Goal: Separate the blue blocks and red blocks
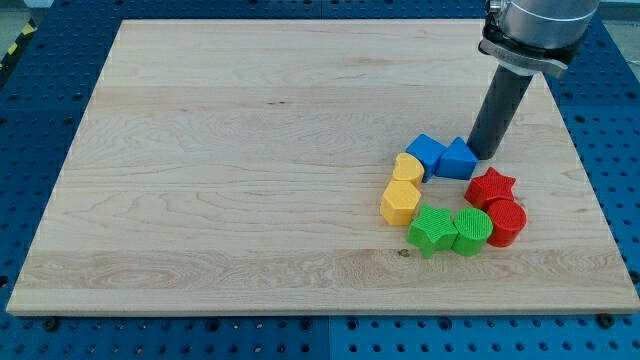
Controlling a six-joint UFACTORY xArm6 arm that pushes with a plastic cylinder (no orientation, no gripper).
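My tip (484,153) rests on the board just to the right of and slightly above the blue triangular block (458,160), touching or nearly touching it. A blue cube (425,153) sits against that block's left side. Below the tip lies a red star block (490,187), and a red cylinder (506,222) sits just below the star. The blue pair and the red pair are a small gap apart. All these blocks form the right half of a ring of blocks at the board's lower right.
A yellow rounded block (408,167) and a yellow hexagon (401,201) form the ring's left side. A green star (431,229) and a green cylinder (471,231) close its bottom. The wooden board (250,150) lies on a blue perforated table (610,120).
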